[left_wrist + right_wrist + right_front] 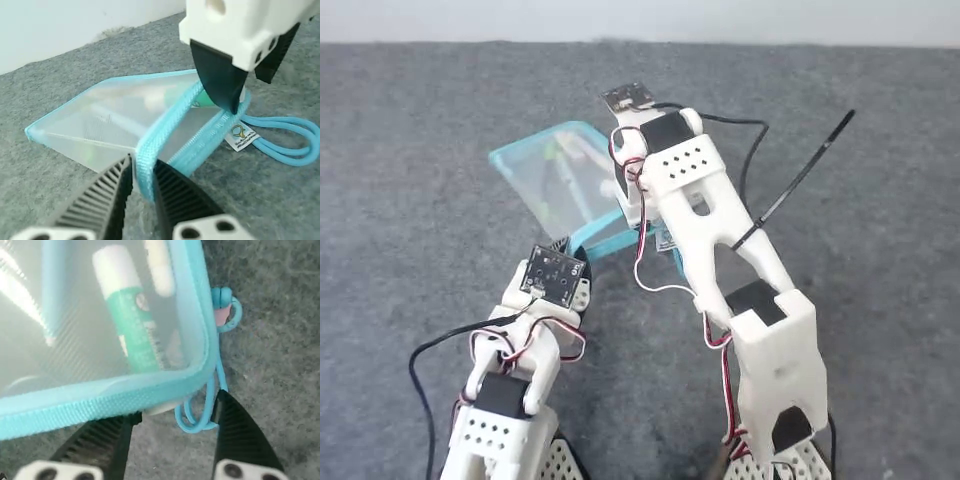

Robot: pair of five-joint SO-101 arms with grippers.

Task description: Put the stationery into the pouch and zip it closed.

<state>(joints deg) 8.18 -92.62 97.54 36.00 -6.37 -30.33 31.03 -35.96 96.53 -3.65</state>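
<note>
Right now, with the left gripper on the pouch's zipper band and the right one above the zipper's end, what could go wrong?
The left gripper pinches the pouch only by its narrow zipper band, so a tug may pull it free. The right gripper is part open above the zipper's end; closing could miss it or let it slip.

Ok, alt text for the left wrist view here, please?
The left gripper pinches the turquoise zipper edge of a clear pouch between its ridged black jaws, on grey carpet. At the pouch's far end the right gripper sits over the zipper, beside a turquoise cord loop and a small white tag.
</note>
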